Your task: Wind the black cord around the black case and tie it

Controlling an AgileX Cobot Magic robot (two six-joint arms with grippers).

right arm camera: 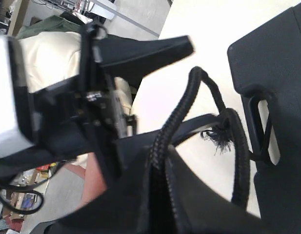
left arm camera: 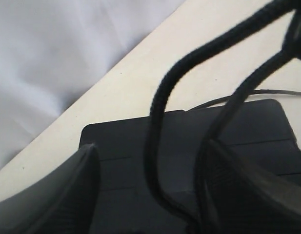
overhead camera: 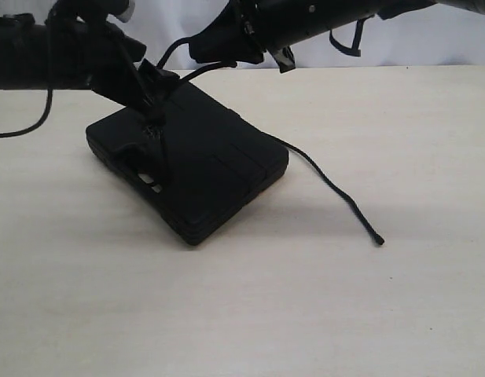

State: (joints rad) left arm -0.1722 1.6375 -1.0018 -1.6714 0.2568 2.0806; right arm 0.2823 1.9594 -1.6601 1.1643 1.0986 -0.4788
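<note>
Cord (overhead camera: 336,190) crosses the closed black case (overhead camera: 218,165), clenched in the right gripper (right arm camera: 162,157); left gripper (left arm camera: 148,163) spread open.

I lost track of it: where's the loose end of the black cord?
In the exterior view, the black cord's tip lies on the table, right of the black case.

And the black case (overhead camera: 218,169) lies flat on the bench (overhead camera: 305,314), cord (overhead camera: 336,192) trailing off its right edge, tip lying loose.
</note>
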